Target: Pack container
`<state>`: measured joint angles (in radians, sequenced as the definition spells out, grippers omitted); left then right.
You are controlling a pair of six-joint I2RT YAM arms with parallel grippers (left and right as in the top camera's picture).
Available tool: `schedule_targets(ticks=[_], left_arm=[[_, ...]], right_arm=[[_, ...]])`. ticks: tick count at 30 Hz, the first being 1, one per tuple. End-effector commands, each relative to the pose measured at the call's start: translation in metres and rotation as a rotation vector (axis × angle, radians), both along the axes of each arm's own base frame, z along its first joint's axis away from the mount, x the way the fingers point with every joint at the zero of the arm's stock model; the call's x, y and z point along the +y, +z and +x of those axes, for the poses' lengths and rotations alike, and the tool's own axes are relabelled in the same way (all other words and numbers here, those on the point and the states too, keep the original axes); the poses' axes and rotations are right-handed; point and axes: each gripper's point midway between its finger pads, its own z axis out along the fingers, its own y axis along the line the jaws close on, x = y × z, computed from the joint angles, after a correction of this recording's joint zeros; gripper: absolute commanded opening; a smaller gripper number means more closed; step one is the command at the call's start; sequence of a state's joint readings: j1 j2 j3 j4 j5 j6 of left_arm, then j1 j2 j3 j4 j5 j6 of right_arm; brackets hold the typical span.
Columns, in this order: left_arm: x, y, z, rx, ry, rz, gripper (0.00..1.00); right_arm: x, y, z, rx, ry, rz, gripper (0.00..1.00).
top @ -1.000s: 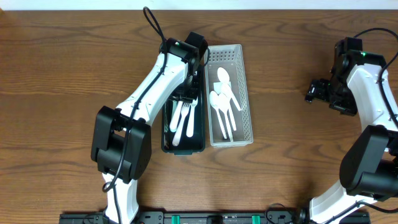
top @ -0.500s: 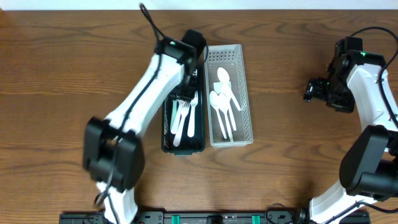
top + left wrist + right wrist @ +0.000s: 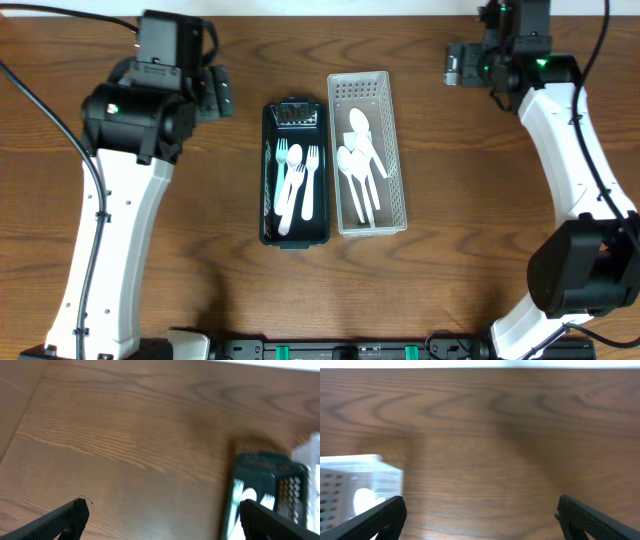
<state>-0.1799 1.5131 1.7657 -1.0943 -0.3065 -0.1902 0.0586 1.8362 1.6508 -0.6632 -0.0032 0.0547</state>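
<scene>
A dark green container (image 3: 267, 200) stands at the table's middle and holds white forks (image 3: 310, 180) and a teal utensil (image 3: 274, 185). Right beside it is a white mesh container (image 3: 358, 92) holding white spoons (image 3: 358, 165). My left gripper (image 3: 217, 95) hangs open and empty up left of the dark container. In the left wrist view the left gripper (image 3: 162, 520) has its fingers wide apart over bare wood, with the dark container (image 3: 262, 462) at the right. My right gripper (image 3: 455, 65) is open and empty up right of the white container (image 3: 360, 477).
The wooden table (image 3: 480, 250) stretches out on both sides of the two containers. Its far edge meets a pale wall (image 3: 480, 363) close behind both grippers. Black cables (image 3: 60, 90) trail from the left arm.
The left arm has pulled up and left, away from the dark container, and its gripper has opened wide. The right arm has swung from the right side to the table's far edge.
</scene>
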Motion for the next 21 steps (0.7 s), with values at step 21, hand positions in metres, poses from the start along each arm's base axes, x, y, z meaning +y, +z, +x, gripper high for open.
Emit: schedule_targets(ticks=[21], left_arm=[[0.049,-0.056,-0.121,-0.155,0.067,-0.050,0.98]], right_arm=[[-0.033,0.035,-0.200,-0.181,-0.231,-0.003,0.99]])
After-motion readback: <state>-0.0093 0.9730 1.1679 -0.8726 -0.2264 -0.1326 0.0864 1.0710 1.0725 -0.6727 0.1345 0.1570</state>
